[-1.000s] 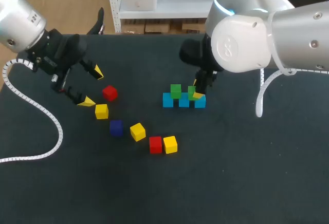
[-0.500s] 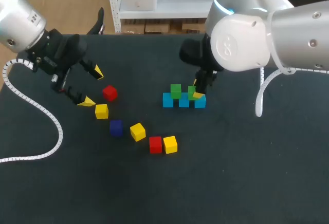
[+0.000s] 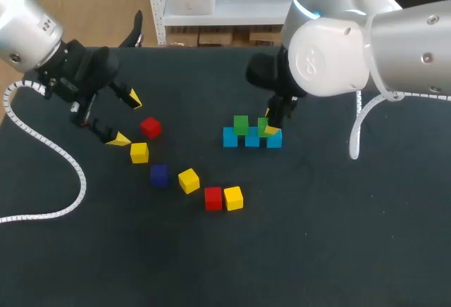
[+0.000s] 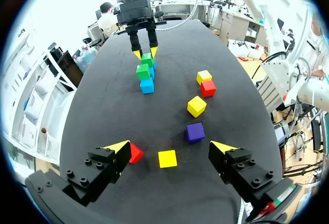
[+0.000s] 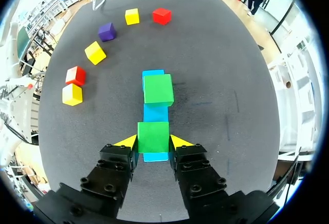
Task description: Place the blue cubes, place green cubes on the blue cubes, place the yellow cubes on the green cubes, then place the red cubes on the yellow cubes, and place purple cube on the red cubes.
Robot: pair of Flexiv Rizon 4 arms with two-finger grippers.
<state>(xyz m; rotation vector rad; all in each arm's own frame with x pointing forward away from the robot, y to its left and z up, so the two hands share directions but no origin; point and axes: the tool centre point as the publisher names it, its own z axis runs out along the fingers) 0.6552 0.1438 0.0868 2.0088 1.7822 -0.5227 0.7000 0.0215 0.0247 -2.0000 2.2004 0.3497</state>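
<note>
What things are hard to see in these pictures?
Head view: the right tool is mostly hidden by its own arm, and its green cube barely shows.
Left wrist view: a red cube is half hidden behind a finger of the left tool.
Right wrist view: two green cubes cover most of the blue cubes.

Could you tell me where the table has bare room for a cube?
Bare table: between the loose cubes' arc and the near edge, and right of the blue cubes. Crowded: around the left gripper and that arc, and at the blue row, where the right gripper grips a green cube.
</note>
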